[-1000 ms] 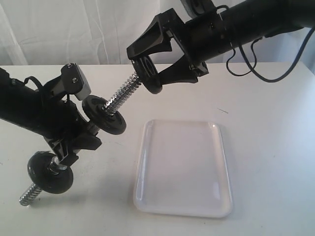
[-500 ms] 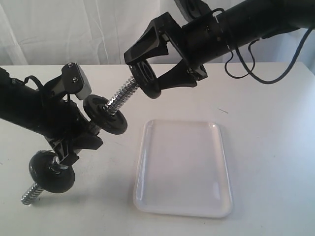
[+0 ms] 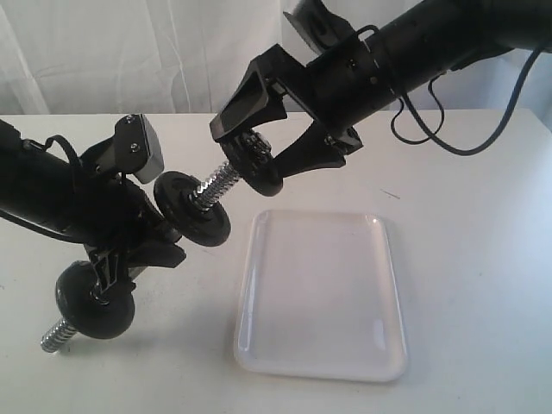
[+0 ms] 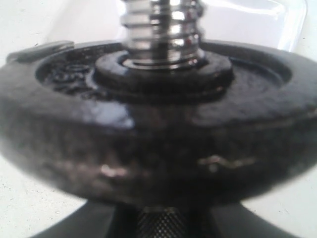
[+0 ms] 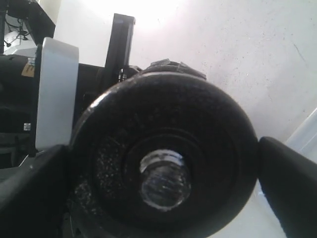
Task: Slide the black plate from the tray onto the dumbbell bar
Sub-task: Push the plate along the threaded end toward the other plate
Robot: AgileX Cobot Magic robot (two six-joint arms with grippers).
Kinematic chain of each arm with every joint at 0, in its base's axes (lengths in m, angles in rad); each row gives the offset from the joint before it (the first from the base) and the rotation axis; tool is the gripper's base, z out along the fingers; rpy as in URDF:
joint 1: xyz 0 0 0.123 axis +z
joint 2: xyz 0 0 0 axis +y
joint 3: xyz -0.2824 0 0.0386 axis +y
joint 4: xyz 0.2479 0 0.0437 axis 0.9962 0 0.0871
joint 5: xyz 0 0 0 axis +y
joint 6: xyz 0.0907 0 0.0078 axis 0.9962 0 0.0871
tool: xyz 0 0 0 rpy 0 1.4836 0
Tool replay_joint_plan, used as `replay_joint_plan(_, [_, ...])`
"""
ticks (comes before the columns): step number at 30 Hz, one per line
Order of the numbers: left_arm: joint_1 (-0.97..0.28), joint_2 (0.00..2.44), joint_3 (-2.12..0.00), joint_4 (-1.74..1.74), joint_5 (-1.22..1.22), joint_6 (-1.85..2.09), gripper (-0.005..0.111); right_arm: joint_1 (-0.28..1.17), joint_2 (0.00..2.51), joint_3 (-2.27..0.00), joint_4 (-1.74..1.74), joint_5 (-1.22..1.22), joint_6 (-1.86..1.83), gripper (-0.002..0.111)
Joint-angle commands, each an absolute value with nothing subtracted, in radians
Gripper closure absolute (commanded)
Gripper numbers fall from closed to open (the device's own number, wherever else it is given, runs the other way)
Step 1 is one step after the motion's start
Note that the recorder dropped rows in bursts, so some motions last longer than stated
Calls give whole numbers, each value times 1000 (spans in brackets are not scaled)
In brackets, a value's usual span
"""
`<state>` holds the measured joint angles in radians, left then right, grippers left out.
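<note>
**Plate on the bar's tip, slide not finished**

The left fingers point(image 3: 155, 252) are pressed shut on the bar point(image 3: 216, 183). They grip its middle and hold it clear of the counter point(image 3: 466, 259), slanted from a low end at 7 o'clock to a high end at 1 o'clock. Two discs sit on the bar: a lower disc point(image 3: 93, 302) at 7 o'clock of the grip and an upper disc point(image 3: 191, 211) at 1 o'clock of it. The left wrist view shows bare thread rising out of the upper disc.

At 1 o'clock of the upper disc, at the top of that thread, is the plate point(image 3: 261, 168). The right fingers point(image 3: 246, 99) pinch it across its rim, one on each side. The right wrist view looks at the plate's face and shows the bar's chrome end inside the centre hole, so the plate appears to have started onto the tip. A stretch of thread shows between plate and upper disc, so the two are apart.

The tray point(image 3: 319, 293) lies on the counter at 5 o'clock of the plate, with nothing in it.

By my reading, the pick-up and the lining-up are done. What is left is to push the plate along the thread toward 7 o'clock until it meets the upper disc. The hole should stay square to the bar so the coarse thread does not snag. Then the right fingers can spread.
</note>
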<state>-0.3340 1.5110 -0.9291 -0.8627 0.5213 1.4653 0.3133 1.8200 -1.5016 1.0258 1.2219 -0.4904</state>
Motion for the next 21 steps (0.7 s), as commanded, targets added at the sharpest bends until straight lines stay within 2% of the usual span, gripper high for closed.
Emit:
replay_joint_plan(1, [-334,1454,-967,-1046,545,1473,107,334,1807,-1499,1026,1221,-491,108])
replay_joint_plan(21, [-334,1454,-967,-1046,549,1473,107,340,1807,-1499,999,1221,-467,108])
